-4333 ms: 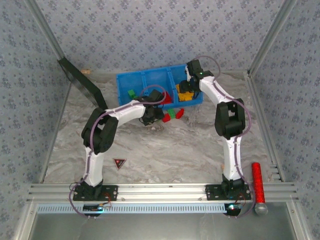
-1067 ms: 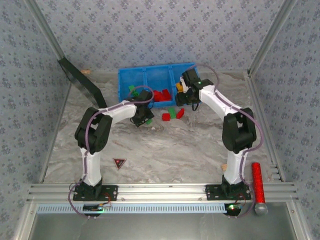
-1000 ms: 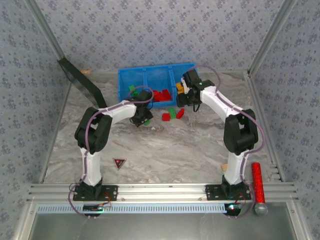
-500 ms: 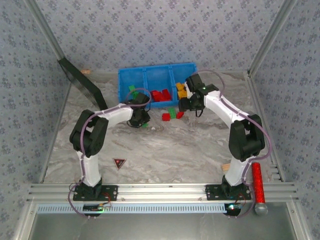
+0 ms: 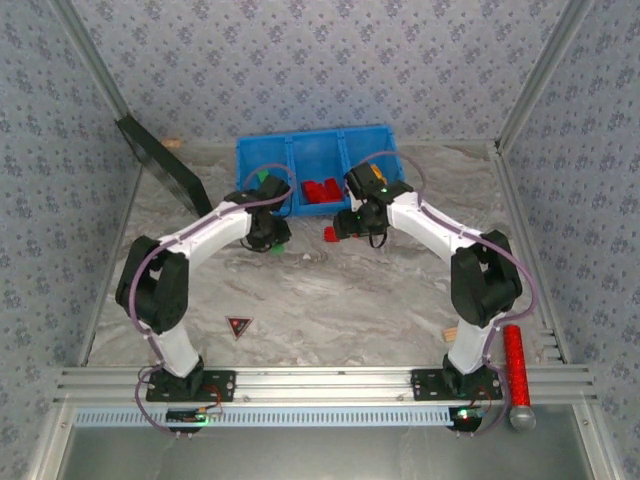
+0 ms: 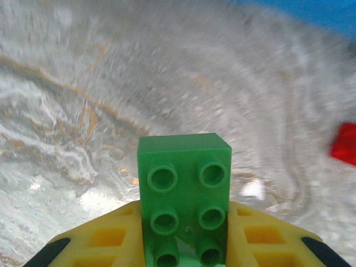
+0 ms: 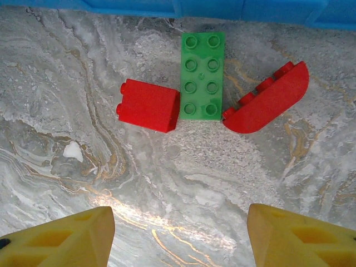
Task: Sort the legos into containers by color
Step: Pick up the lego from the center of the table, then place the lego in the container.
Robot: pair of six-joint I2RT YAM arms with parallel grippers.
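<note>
My left gripper [image 6: 184, 222] is shut on a green lego [image 6: 184, 189], held just above the table; from above it sits [image 5: 270, 236] in front of the blue bin's [image 5: 245, 160] left container. My right gripper [image 7: 183, 239] hangs open over the table, its yellow fingers [image 7: 67, 236] wide apart. Ahead of it lie a red brick [image 7: 146, 104], a green two-by-four brick [image 7: 202, 75] and a red curved brick [image 7: 268, 99], touching in a row in front of the bin wall [image 7: 167, 6]. Red legos [image 5: 320, 190] lie in the middle container.
A black flat panel [image 5: 160, 165] leans at the back left. A red-black triangle sticker [image 5: 238, 325] lies on the marble table near the front. A red cylinder [image 5: 515, 360] and a tan wooden block [image 5: 450, 334] sit at the front right.
My right gripper has left the bin's right container and come toward the front and left over the three loose bricks. My left gripper has shifted slightly left, now holding the green lego.
</note>
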